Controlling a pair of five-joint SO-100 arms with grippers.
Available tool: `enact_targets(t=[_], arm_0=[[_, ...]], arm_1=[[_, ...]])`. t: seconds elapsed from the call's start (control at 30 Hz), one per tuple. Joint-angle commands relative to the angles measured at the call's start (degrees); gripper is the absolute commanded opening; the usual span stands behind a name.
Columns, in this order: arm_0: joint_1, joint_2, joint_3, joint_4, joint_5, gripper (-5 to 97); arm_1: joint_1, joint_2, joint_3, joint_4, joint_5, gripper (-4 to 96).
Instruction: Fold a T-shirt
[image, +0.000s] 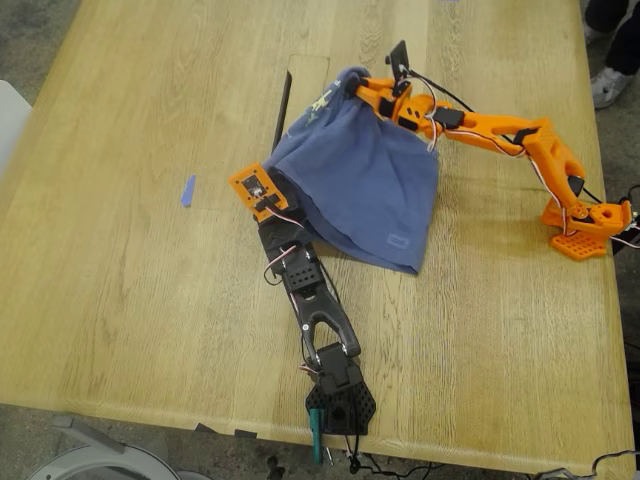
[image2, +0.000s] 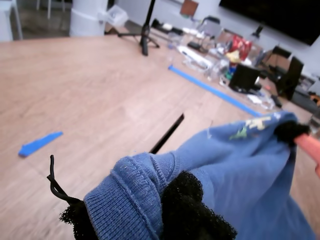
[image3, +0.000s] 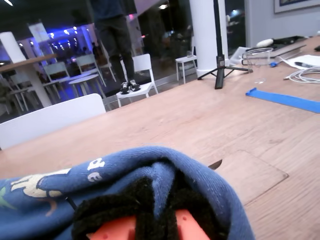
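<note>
Jaws of my first gripper (image: 272, 172) and second gripper (image: 362, 88) sit buried in cloth. Both pinch the T-shirt (image: 365, 185), hung between them; second at its 12 o'clock, first at 9.

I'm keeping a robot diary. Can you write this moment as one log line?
step: mid-fold | T-shirt: bunched, lifted | my first gripper: shut on T-shirt | my second gripper: shut on T-shirt | table: wood

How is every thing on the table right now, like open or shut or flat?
T-shirt: crumpled, pinched at two spots, the rest draped onto the table.
My first gripper: shut on a ribbed edge of the T-shirt.
My second gripper: shut on the T-shirt near its print.
Tape strip: lying flat on the table, apart from the T-shirt.
</note>
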Motion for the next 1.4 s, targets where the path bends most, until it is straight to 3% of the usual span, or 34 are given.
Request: enact_targets(t=[0.0,0.03,0.3,0.8,1.07,1.37], arm_0=[[0.2,8.0,-4.8,4.7,0.5,0],[0.5,8.9,-4.7,6.3,0.5,0],[3.8,15.7,-5.5,18.7,0.4,0],[16.3,18.3,-23.4,57.2,0.5,0],[29.4,19.2,-25.1,66.0,-0.4,0],[37.3,21.1,-18.1,66.6,-1.1,2]], arm_1=[[1.5,-10.4,-31.6,17.1,0.3,0.6],[1.1,-16.5,-43.2,24.3,0.4,0.7],[-0.9,-11.1,-43.2,34.5,0.3,0.4],[-0.5,9.5,-43.2,80.2,0.1,0.2],[-1.0,15.5,-43.2,97.6,0.9,0.1],[-2.3,15.3,-43.2,101.9,1.3,0.1]])
